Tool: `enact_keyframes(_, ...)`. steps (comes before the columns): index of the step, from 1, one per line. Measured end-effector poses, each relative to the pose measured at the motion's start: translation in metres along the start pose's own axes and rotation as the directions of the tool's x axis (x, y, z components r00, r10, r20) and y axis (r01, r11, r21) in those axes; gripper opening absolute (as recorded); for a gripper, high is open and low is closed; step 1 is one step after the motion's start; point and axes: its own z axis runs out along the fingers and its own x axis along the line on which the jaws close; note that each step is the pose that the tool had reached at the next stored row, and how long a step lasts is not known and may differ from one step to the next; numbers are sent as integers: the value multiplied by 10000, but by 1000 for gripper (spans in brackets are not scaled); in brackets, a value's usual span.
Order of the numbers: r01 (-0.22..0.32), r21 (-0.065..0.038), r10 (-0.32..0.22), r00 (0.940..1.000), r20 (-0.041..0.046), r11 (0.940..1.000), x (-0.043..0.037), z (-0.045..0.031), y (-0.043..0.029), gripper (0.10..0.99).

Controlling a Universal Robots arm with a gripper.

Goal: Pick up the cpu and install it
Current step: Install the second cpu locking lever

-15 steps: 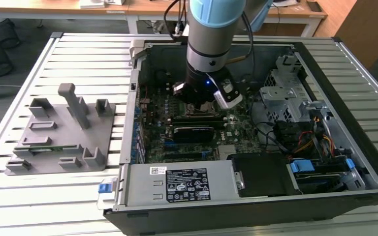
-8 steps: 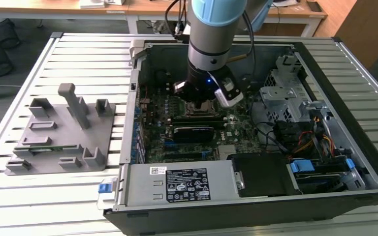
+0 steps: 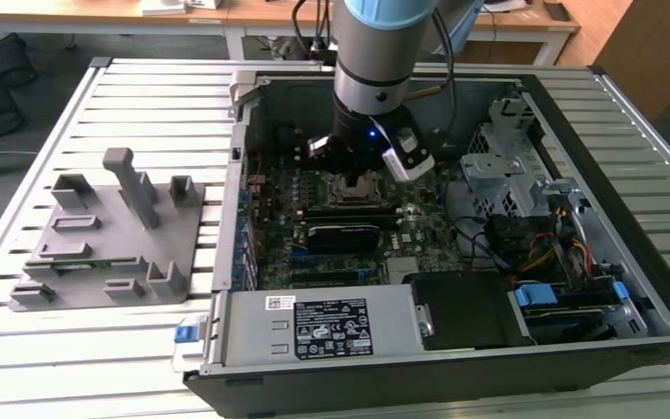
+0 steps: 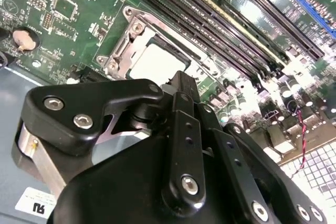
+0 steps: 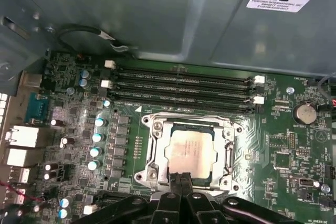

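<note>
The small flat square silver-grey cpu (image 5: 190, 152) lies flat inside the square metal socket frame (image 5: 152, 153) on the green motherboard (image 5: 79, 124), metal top facing up. Being square, it has no long axis I can name; its edges run parallel to the frame's. So placing looks done, though I can't tell whether it is fully seated or locked. My claw (image 5: 180, 178) hangs just above its near edge, fingers together, gripping nothing.

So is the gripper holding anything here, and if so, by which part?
No, nothing. The gripper is right at the near edge of the cpu, which lies in the socket, but it does not grip that edge.
</note>
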Motion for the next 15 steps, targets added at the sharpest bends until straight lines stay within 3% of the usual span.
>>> enact_keyframes(9, -12, -3, 12, 10000, -54, 10000, 18, -35, -184, 106)
enact_keyframes(15, -12, -10, 12, 10000, -53, 10000, 47, -32, -227, 106)
